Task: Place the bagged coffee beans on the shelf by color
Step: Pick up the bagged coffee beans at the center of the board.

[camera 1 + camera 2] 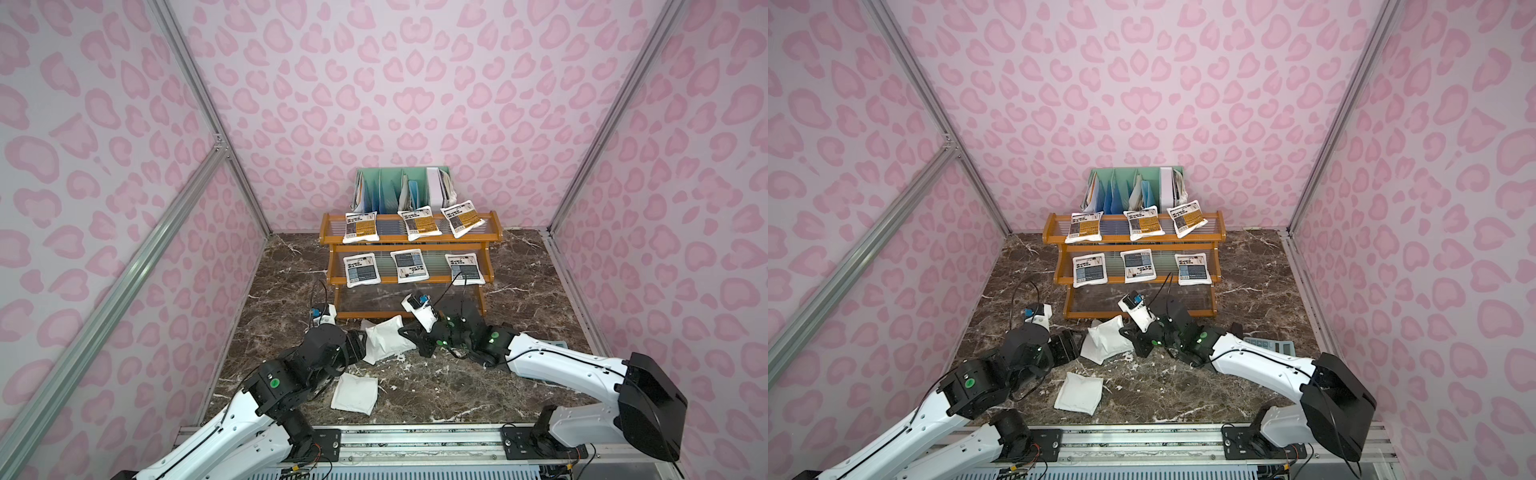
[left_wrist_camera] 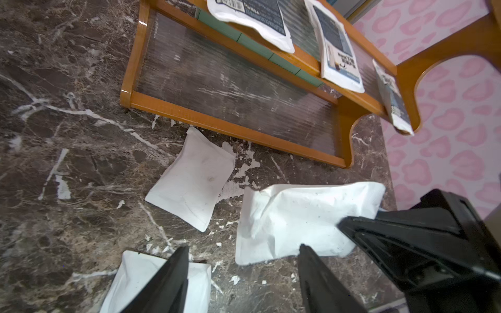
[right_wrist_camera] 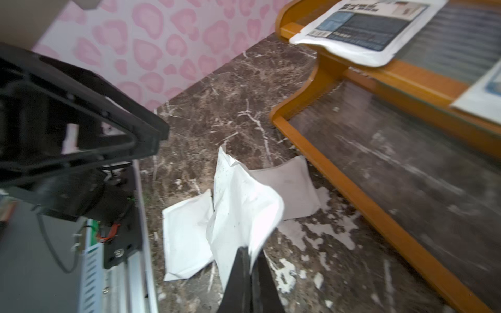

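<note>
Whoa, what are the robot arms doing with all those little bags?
They're sorting coffee bean pouches onto the wooden shelf by colour. Three orange-yellow pouches sit on the top tier, three blue pouches on the middle tier, and the bottom tier has none yet. The right end effector is pinching the edge of one white-backed pouch, while the left end effector sits open beside it. Two more pouches lie face-down on the marble table, colours hidden.

Orange-yellow-labelled pouches (image 1: 360, 227) and blue-labelled pouches (image 1: 361, 270), printed lines too small to read in both top views, barcode (image 2: 233, 4) at the edge of one blue-labelled pouch in left wrist view, digits illegible, label print blurred in right wrist view.
</note>
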Controlling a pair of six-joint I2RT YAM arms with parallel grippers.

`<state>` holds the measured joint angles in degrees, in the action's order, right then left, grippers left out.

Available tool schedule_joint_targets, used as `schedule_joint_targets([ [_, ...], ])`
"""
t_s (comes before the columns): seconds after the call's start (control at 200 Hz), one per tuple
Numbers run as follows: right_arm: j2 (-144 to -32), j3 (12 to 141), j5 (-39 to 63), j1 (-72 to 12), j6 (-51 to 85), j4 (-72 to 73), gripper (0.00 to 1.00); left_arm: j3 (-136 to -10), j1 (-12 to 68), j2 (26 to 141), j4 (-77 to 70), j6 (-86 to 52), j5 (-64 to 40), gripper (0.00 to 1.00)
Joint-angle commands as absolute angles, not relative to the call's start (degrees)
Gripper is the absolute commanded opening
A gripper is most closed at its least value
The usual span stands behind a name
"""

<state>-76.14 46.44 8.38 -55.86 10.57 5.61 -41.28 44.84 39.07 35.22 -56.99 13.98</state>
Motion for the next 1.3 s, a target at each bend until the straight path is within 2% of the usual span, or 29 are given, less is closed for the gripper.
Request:
schedule_joint_targets([
  [0.0,-74.5,46.5,-17.1,-59.1,0.9,0.5,0.0,-43.3,44.5,40.4,32.1,-62.5,11.0,0.67],
  [0.175,-71.2,41.2,-36.3,-66.4,-13.6,10.1,0.0,-49.0,43.1,47.1,33.0,-67.6,4.5,0.7],
  [0.29,-69.6,36.6,-43.1,-70.9,-24.8,21.8,0.0,-53.1,42.7,54.2,35.6,-71.5,-1.6,0.72],
  [0.485,-71.8,32.4,-50.4,-78.0,-45.4,40.4,0.0,-57.0,42.7,61.6,34.2,-73.8,-8.9,0.72],
  [0.765,-82.1,31.0,-55.8,-83.9,-64.6,59.3,0.0,-54.8,42.0,61.0,31.4,-74.0,-7.0,0.72],
  [1.135,-84.2,33.5,-54.0,-85.2,-64.4,56.7,0.0,-52.3,41.7,60.4,24.8,-74.0,-5.6,0.68],
  [1.295,-83.3,33.6,-55.0,-84.6,-60.5,52.4,0.0,-53.2,41.0,57.6,28.4,-71.9,-4.0,0.66],
])
